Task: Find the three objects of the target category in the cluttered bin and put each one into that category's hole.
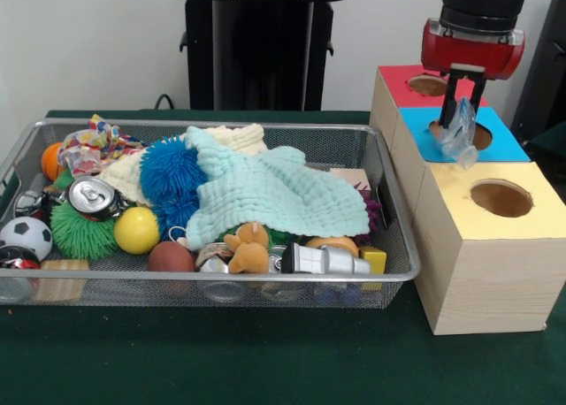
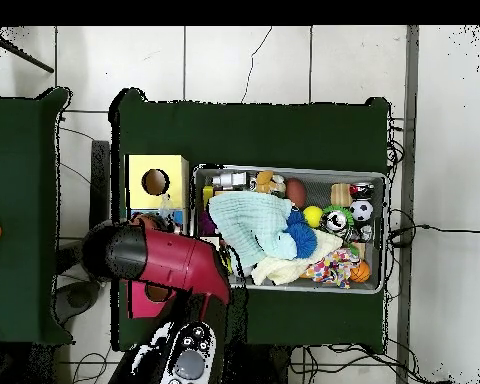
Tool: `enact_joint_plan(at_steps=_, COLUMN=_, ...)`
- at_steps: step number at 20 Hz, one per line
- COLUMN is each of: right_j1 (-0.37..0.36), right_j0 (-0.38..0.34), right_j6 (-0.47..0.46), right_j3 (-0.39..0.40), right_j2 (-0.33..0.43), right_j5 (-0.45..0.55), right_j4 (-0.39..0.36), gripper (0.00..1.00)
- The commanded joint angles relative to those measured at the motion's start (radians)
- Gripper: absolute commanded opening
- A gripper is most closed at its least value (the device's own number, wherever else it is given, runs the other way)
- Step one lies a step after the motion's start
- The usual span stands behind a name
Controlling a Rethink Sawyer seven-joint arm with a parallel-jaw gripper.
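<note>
My gripper (image 1: 461, 113) hangs over the blue-topped box (image 1: 508, 144), right above its round hole (image 1: 478, 137). It is shut on a crumpled piece of clear plastic (image 1: 460, 141) that dangles from the fingertips to the hole's rim. The red-topped box (image 1: 402, 76) is behind it and the yellow-topped box (image 1: 460, 188) with its own hole (image 1: 501, 198) is in front. In the overhead view the red arm (image 2: 174, 262) covers the gripper and most of the blue and red boxes; only the yellow box (image 2: 134, 168) shows whole.
The wire bin (image 1: 221, 124) to the left holds a mint cloth (image 1: 265, 193), a blue spiky ball (image 1: 168, 168), a yellow ball (image 1: 136, 230), a soda can (image 1: 92, 197), a soccer ball (image 1: 25, 237), a plush animal (image 1: 248, 248) and several other items.
</note>
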Motion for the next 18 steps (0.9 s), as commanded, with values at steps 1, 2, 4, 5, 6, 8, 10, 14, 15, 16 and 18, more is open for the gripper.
enact_joint_plan(at_steps=1, right_j1=0.01, right_j0=0.014, right_j6=0.282, right_j3=0.148, right_j2=0.06, right_j5=0.041, right_j4=0.044, gripper=0.0)
enact_joint_plan(at_steps=2, right_j1=0.0, right_j0=0.016, right_j6=0.278, right_j3=0.16, right_j2=0.059, right_j5=0.04, right_j4=0.045, gripper=0.0)
enact_joint_plan(at_steps=4, right_j1=-0.018, right_j0=0.018, right_j6=0.268, right_j3=0.187, right_j2=0.06, right_j5=0.033, right_j4=0.045, gripper=0.0)
enact_joint_plan(at_steps=5, right_j1=-0.022, right_j0=0.019, right_j6=0.259, right_j3=0.196, right_j2=0.06, right_j5=0.026, right_j4=0.042, gripper=0.0)
enact_joint_plan(at_steps=6, right_j1=-0.025, right_j0=0.02, right_j6=0.253, right_j3=0.203, right_j2=0.059, right_j5=0.02, right_j4=0.039, gripper=0.0)
enact_joint_plan(at_steps=8, right_j1=-0.029, right_j0=0.019, right_j6=0.241, right_j3=0.22, right_j2=0.063, right_j5=0.004, right_j4=0.033, gripper=0.0)
enact_joint_plan(at_steps=10, right_j1=-0.037, right_j0=0.016, right_j6=0.232, right_j3=0.239, right_j2=0.071, right_j5=-0.01, right_j4=0.033, gripper=0.0)
enact_joint_plan(at_steps=14, right_j1=-0.024, right_j0=0.025, right_j6=0.245, right_j3=0.247, right_j2=0.087, right_j5=-0.035, right_j4=0.048, gripper=0.0)
enact_joint_plan(at_steps=15, right_j1=-0.018, right_j0=0.029, right_j6=0.252, right_j3=0.248, right_j2=0.094, right_j5=-0.044, right_j4=0.055, gripper=0.0)
enact_joint_plan(at_steps=16, right_j1=-0.005, right_j0=0.034, right_j6=0.259, right_j3=0.242, right_j2=0.099, right_j5=-0.059, right_j4=0.06, gripper=0.0)
enact_joint_plan(at_steps=18, right_j1=0.026, right_j0=0.034, right_j6=0.269, right_j3=0.233, right_j2=0.119, right_j5=-0.097, right_j4=0.075, gripper=0.0)
